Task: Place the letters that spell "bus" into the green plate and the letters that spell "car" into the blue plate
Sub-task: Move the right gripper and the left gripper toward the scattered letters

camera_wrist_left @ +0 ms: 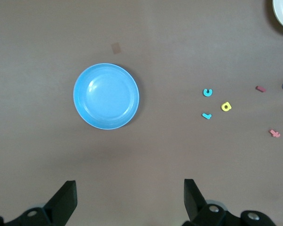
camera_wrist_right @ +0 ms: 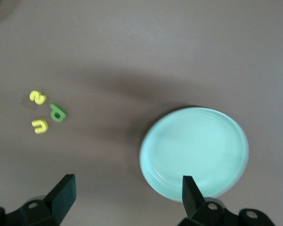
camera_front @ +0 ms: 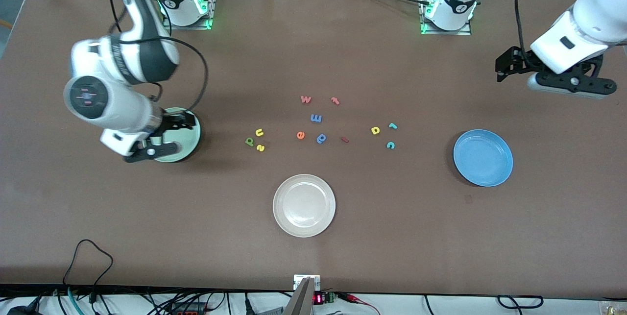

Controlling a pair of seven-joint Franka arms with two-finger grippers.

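The green plate (camera_front: 188, 131) (camera_wrist_right: 194, 153) lies toward the right arm's end, partly under my open right gripper (camera_front: 149, 151) (camera_wrist_right: 127, 197), which hangs over its rim and holds nothing. Beside the plate lie the green "p" (camera_front: 249, 142) (camera_wrist_right: 57, 113), yellow "u" (camera_front: 259, 133) (camera_wrist_right: 39, 125) and yellow "s" (camera_front: 260, 148) (camera_wrist_right: 37, 97). The blue plate (camera_front: 483, 157) (camera_wrist_left: 106, 96) is empty. Near it lie the teal "c" (camera_front: 390, 145) (camera_wrist_left: 207, 92), teal "r" (camera_front: 392, 126) (camera_wrist_left: 207, 116) and yellow "a" (camera_front: 375, 130) (camera_wrist_left: 226, 107). My left gripper (camera_front: 573, 84) (camera_wrist_left: 129, 197) hangs open and empty over bare table at the left arm's end.
A cream-white plate (camera_front: 303, 205) sits nearer the front camera, mid-table. Between the two letter groups lie an orange "e" (camera_front: 301, 134), a blue "p" (camera_front: 321, 138), a blue "m" (camera_front: 316, 118), a red "w" (camera_front: 305, 99), a red "t" (camera_front: 335, 101) and a small red piece (camera_front: 344, 139).
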